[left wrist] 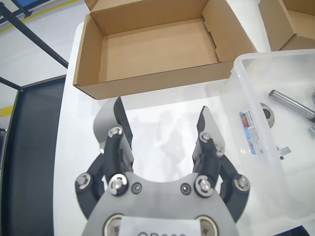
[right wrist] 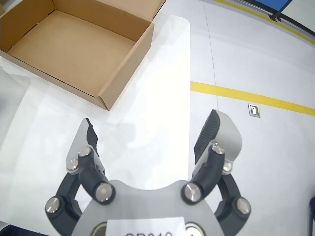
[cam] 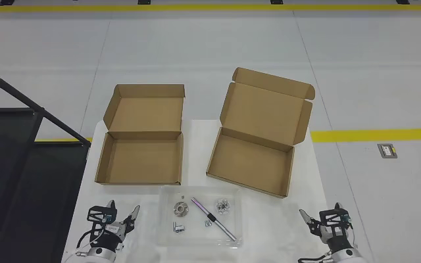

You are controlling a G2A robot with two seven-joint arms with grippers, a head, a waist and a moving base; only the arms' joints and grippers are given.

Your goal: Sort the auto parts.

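A clear plastic tray [cam: 237,209] near the table's front middle holds a metal rod [cam: 212,216], a round metal hub [cam: 179,208], a cluster of small nuts [cam: 223,206] and small bolts [cam: 178,227]. Two open, bare cardboard boxes stand behind it: the left box [cam: 139,160] and the right box [cam: 250,161]. My left gripper [cam: 122,214] hovers open at the front left, beside the tray [left wrist: 243,74], holding nothing. In its view I see the rod [left wrist: 291,103] and hub [left wrist: 267,117]. My right gripper [cam: 322,218] stands open at the front right; in its own view the right gripper [right wrist: 150,131] hangs over bare table.
The white table [cam: 197,141] ends close to the right gripper, with grey floor and a yellow line [cam: 365,135] beyond. A black frame and dark surface [cam: 33,171] stand to the table's left. Free tabletop lies between the boxes and at both front corners.
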